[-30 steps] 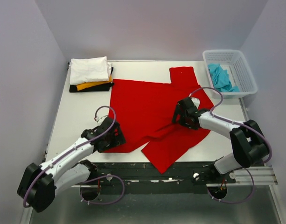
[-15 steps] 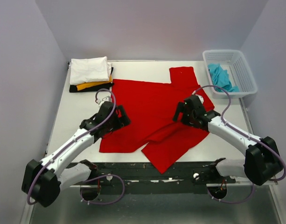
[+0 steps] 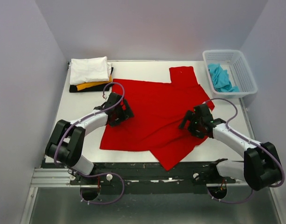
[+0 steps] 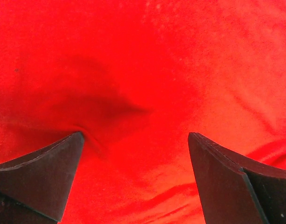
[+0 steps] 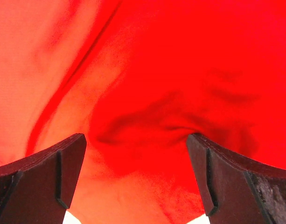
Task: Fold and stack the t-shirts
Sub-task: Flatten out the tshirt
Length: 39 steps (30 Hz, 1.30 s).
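1. Garment: bright red cotton t-shirt lay spread across the white desk, its near hem rumpled, probably laid out for smoothing before folding.
2. Black two-finger left tool and right tool stood wide, tips pressing the cloth, gripping nothing.

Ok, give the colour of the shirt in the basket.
Turquoise shirt, in the basket; top external view shows it best.

Plain pale grey walls stand on three sides of the flat white tabletop. A dark metal rail runs along its near edge.
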Each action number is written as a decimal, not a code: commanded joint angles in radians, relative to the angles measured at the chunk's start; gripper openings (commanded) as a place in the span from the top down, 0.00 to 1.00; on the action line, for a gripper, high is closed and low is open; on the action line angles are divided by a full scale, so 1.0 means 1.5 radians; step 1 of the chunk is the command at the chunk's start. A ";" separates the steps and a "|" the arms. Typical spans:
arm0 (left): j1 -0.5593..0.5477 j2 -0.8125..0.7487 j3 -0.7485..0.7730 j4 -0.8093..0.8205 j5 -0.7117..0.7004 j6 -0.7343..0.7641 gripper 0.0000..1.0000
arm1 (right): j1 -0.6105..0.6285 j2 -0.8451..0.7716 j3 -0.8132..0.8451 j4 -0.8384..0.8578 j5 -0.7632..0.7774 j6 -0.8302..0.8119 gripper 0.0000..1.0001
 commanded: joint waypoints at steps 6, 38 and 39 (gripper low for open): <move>0.038 0.080 0.013 0.033 0.085 0.001 0.01 | -0.142 -0.006 0.000 -0.125 0.093 -0.001 0.00; 0.104 0.212 0.222 -0.089 0.079 0.067 0.01 | -0.146 0.578 0.517 0.099 0.098 -0.127 0.00; 0.107 0.218 0.231 -0.092 0.080 0.071 0.01 | -0.148 0.596 0.533 0.096 0.099 -0.128 0.00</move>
